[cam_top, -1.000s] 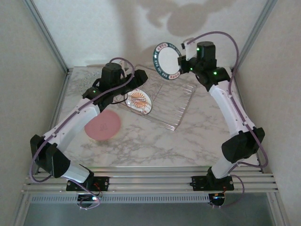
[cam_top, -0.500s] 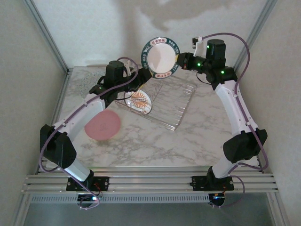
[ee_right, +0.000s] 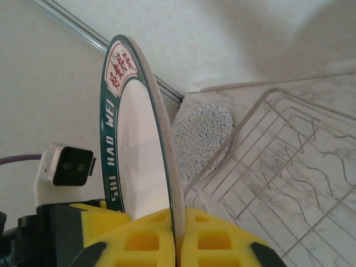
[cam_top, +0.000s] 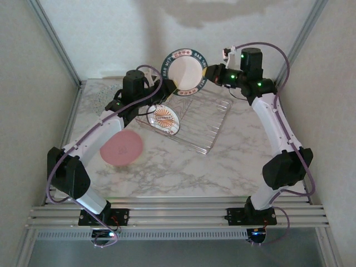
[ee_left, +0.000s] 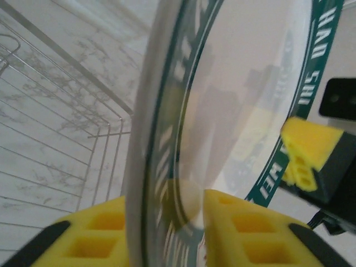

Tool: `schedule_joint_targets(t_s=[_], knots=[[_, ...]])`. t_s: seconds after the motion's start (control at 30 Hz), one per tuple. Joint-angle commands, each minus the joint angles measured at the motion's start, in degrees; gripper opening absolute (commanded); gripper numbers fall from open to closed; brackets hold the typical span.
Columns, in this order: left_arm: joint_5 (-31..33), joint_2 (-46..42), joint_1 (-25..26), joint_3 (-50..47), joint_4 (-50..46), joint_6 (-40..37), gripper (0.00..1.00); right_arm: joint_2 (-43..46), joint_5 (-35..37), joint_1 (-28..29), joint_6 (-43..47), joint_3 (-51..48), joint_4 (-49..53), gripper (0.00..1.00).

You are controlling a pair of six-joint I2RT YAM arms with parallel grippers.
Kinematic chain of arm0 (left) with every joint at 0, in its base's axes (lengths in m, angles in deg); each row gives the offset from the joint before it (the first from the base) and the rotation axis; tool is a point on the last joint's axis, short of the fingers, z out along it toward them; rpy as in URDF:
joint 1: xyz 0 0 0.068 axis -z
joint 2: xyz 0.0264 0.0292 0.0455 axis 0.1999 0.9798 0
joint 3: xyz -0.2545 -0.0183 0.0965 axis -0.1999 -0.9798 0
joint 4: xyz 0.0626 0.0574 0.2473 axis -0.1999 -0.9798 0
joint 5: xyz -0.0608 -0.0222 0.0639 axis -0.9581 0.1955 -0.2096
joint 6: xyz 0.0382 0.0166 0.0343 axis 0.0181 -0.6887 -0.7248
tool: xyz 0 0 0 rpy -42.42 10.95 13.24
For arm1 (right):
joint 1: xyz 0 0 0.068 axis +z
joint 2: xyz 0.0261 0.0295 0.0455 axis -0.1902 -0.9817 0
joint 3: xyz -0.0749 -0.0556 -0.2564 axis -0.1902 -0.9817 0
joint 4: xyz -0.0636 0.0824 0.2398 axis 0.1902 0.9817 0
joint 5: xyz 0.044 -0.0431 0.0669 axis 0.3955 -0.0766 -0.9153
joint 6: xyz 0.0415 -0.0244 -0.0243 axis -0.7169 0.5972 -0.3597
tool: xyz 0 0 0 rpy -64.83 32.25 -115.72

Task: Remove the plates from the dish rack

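"Green-rimmed plate (cam_top: 183,71), where is it?"
"Aloft and upright, above the 12 o'clock edge of the dish rack (cam_top: 208,129)."
"Held how?"
"Right pincer (ee_right: 177,236) pinches its 3 o'clock rim; left pincer (ee_left: 164,228) is closing on its 8 o'clock rim."
"Others?"
"Emblem plate (cam_top: 165,118) stands in the rack; pink plate (cam_top: 121,148) lies on the bench (cam_top: 183,167) at 8 o'clock."

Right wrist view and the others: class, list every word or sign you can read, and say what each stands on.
"SHI HAO WEI": white letters on the rim of the green-rimmed plate, right wrist view.
Red characters on the same rim: not legible to me.
Emblem on the small white plate: any lettering too small to read.
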Motion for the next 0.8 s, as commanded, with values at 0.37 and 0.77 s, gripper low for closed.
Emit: schedule_joint_targets(t_s=[0.37,0.77], knots=[[0.34,-3.23,-1.71,-5.19,7.85,4.94,0.00,0.95,0.16,2.10,3.20,0.37,2.64,0.19],[2.04,-11.43,-4.73,-12.16,5.35,6.65,0.00,6.81,12.16,5.31,15.49,-4.89,-3.25,0.68]])
